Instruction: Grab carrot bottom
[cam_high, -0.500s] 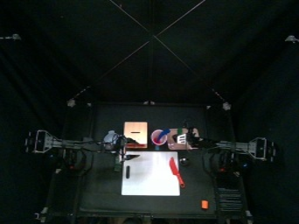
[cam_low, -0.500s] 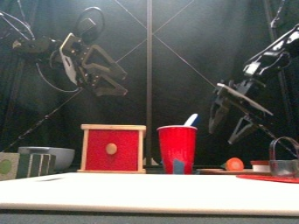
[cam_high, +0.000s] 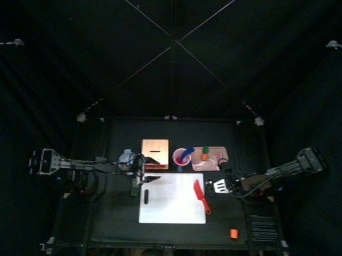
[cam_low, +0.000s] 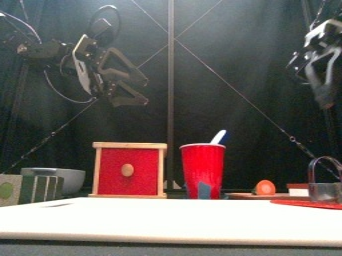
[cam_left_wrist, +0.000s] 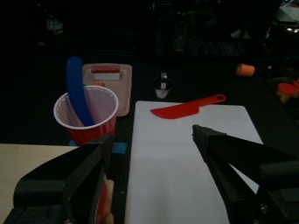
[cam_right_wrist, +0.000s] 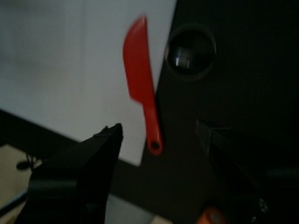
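Note:
The carrot (cam_high: 234, 233) is a tiny orange stub on the black table near the front right corner. It also shows in the left wrist view (cam_left_wrist: 246, 69) and at the edge of the right wrist view (cam_right_wrist: 208, 216). My right gripper (cam_high: 223, 187) hangs open above the table, just right of the white board (cam_high: 171, 198). In its wrist view the right gripper (cam_right_wrist: 158, 136) is over the handle end of the red knife (cam_right_wrist: 140, 79). My left gripper (cam_high: 138, 165) is open and empty above the board's back left (cam_left_wrist: 149, 144).
A red cup (cam_low: 203, 170) with a blue spoon and a red box (cam_low: 130, 168) stand behind the board. A small metal bowl (cam_right_wrist: 191, 52) lies beside the knife. A grey bowl (cam_low: 54, 180) sits at the far left.
My right arm has swung forward and outward, from beside the cup to above the knife's handle at the board's right edge. The left arm has hardly moved.

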